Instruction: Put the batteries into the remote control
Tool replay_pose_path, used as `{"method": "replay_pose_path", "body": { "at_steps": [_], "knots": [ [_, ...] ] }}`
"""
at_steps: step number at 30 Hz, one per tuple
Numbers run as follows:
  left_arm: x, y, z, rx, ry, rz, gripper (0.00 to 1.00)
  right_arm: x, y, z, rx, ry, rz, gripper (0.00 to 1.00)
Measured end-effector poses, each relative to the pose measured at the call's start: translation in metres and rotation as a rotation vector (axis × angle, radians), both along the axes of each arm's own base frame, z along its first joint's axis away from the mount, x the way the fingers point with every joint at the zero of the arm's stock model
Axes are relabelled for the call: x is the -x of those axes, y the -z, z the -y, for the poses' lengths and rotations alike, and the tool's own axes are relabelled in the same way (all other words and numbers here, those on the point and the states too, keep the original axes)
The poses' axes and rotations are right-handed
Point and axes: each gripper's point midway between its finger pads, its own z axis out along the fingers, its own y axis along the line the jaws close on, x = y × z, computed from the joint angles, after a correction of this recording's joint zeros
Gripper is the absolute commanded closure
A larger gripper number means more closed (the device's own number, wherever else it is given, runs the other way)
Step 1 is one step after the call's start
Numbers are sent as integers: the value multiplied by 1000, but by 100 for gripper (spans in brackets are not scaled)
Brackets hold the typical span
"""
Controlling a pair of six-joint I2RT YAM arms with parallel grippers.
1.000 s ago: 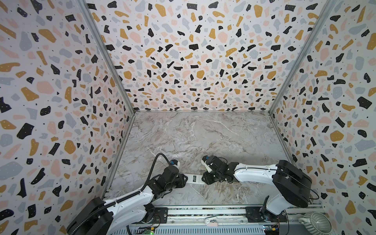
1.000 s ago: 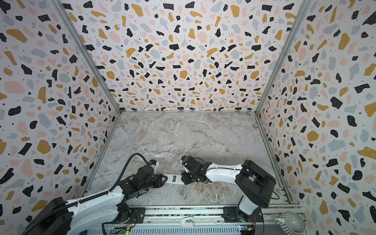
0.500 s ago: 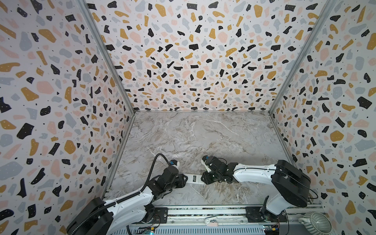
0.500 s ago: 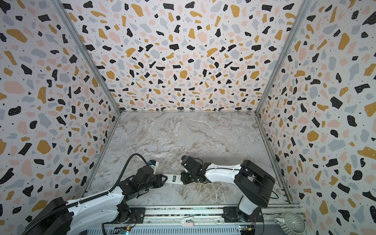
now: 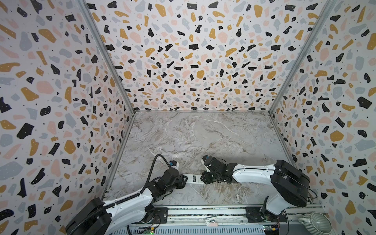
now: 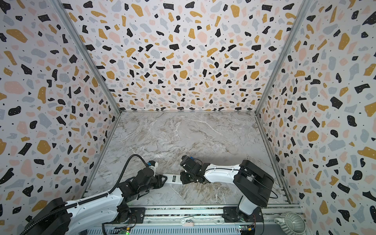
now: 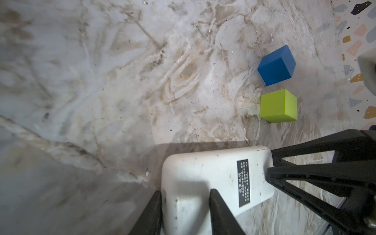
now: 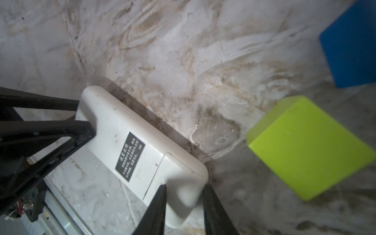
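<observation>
The remote control (image 5: 193, 179) is turned white back up, its black label (image 7: 243, 183) showing, low over the marble table near the front, in both top views (image 6: 173, 179). My left gripper (image 7: 184, 195) is shut on one end of it, one finger over the white back, the other behind it. My right gripper (image 8: 184, 189) is shut on the opposite end, where the cover seam (image 8: 156, 171) runs. In both top views the two grippers (image 5: 184, 180) (image 5: 202, 178) face each other across the remote. The batteries are out of view.
A blue cube (image 7: 276, 65) and a green cube (image 7: 278, 105) stand on the table close beside the remote, hidden under the right arm in the top views. A grey ribbed pot (image 5: 315, 223) sits past the front rail (image 5: 203, 211). Patterned walls close in three sides.
</observation>
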Motion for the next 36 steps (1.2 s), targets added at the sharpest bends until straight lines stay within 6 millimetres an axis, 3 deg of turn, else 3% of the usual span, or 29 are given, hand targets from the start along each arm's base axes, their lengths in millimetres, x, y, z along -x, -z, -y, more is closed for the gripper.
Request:
{"method": "replay_pose_path", "body": {
  "at_steps": [7,22,36],
  "knots": [
    [-1,0,-2,0,-24,-5,64,0,-1,-1,5,0,15,66],
    [-12,-3,0,-47,-26,6,44,10,-3,-4,-7,-70,66,53],
    [-17,-7,-12,-68,-56,9,26,11,-27,-13,-70,-139,139,32]
  ]
}}
